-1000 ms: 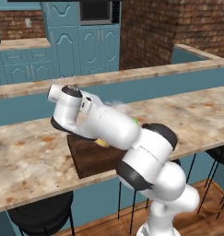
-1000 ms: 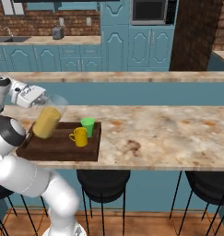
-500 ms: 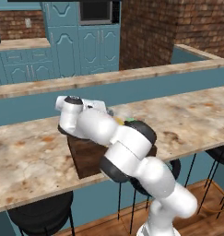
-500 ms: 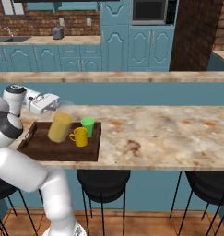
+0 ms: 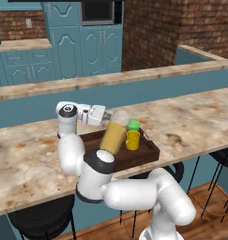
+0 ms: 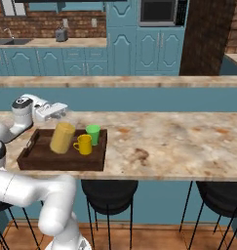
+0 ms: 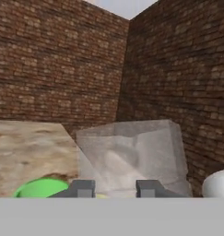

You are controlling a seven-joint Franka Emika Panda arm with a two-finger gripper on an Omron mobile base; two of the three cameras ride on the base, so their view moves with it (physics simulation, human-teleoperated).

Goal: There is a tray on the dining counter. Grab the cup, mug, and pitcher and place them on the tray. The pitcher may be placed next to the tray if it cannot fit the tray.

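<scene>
Pincer looks clamped on the tilted pitcher's rim, holding it over the tray, beside yellow mug and green cup.

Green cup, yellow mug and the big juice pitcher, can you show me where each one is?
Green cup (image 6: pixel 93 133), right base view, on its side wall.
Yellow mug (image 6: pixel 85 144), right base view, on its body.
Pitcher (image 6: pixel 62 138), right base view, on its orange-filled body.

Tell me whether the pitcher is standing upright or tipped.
Tipped. The pitcher leans over the tray, its top toward the gripper, beside the upright mug and cup.
</scene>
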